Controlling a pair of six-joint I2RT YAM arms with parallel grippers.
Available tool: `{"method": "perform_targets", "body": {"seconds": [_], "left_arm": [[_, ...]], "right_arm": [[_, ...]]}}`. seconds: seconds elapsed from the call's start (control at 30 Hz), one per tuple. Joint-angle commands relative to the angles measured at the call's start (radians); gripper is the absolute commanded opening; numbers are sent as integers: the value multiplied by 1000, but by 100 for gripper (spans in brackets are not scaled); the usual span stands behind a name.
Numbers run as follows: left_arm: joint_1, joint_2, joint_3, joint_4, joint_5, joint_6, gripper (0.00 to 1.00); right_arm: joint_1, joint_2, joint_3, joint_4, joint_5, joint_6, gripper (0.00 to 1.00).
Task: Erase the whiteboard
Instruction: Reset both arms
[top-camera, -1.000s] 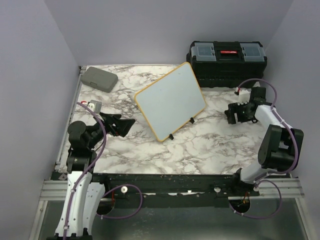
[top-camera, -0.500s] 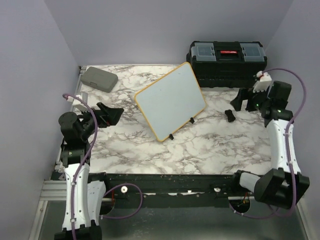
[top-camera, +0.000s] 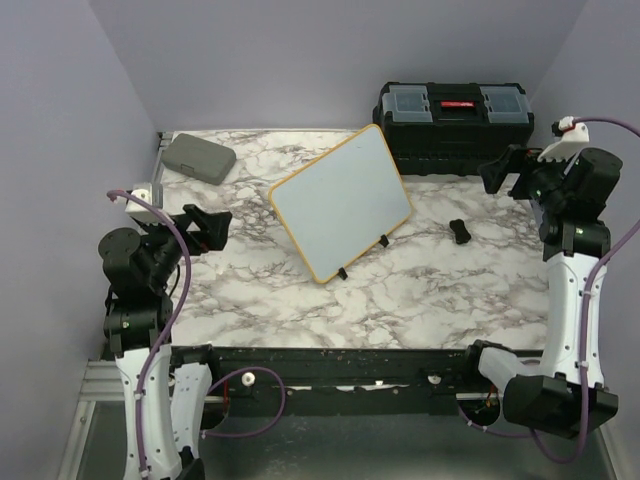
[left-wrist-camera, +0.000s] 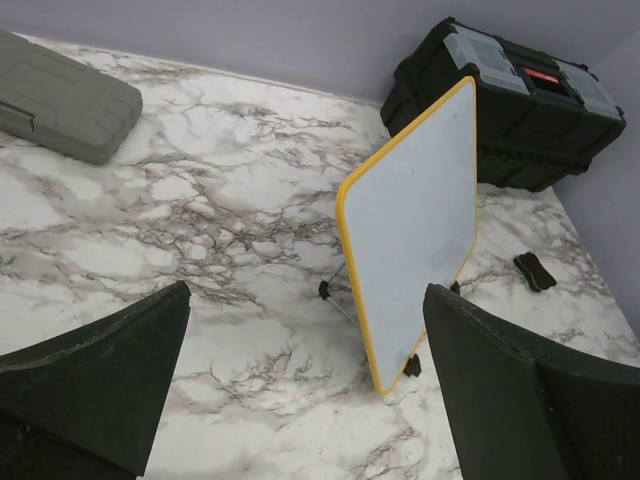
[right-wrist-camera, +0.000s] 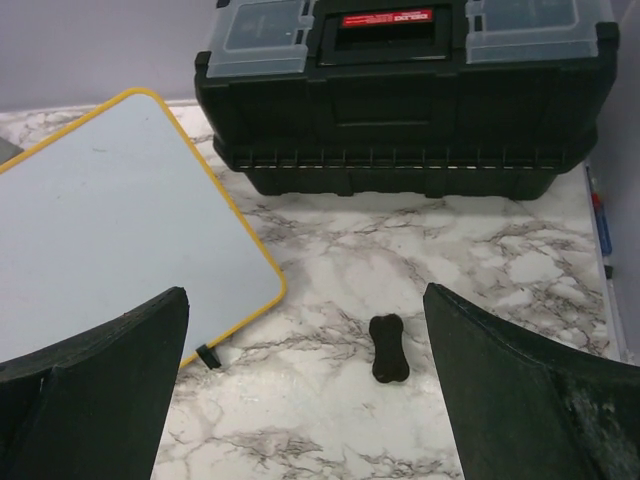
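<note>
The whiteboard (top-camera: 341, 202), white with a yellow frame and black feet, stands propped at the middle of the marble table; its face looks blank. It also shows in the left wrist view (left-wrist-camera: 412, 225) and the right wrist view (right-wrist-camera: 110, 240). A small black bone-shaped eraser (top-camera: 459, 231) lies on the table right of the board, seen in the right wrist view (right-wrist-camera: 389, 348) and the left wrist view (left-wrist-camera: 533, 271). My left gripper (top-camera: 212, 226) is open and empty, left of the board. My right gripper (top-camera: 502, 172) is open and empty, raised above and behind the eraser.
A black toolbox (top-camera: 453, 122) stands at the back right, behind the board. A flat grey case (top-camera: 198, 157) lies at the back left corner. A marker (right-wrist-camera: 598, 222) lies along the table's right edge.
My right gripper let go of the black eraser, left it on the table and rose back to the right. My left arm pulled back to the left and lifted.
</note>
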Motion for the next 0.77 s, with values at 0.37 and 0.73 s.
{"method": "perform_targets", "body": {"seconds": [0.37,0.73], "left_arm": [[-4,-64,-49,-20,-34,12,99],[-5,-59,-55,-17,-39,21,99]], "right_arm": [[-2,-138,-173,96,185,49,100],[-2,-99,-170,105,183,27,100]]}}
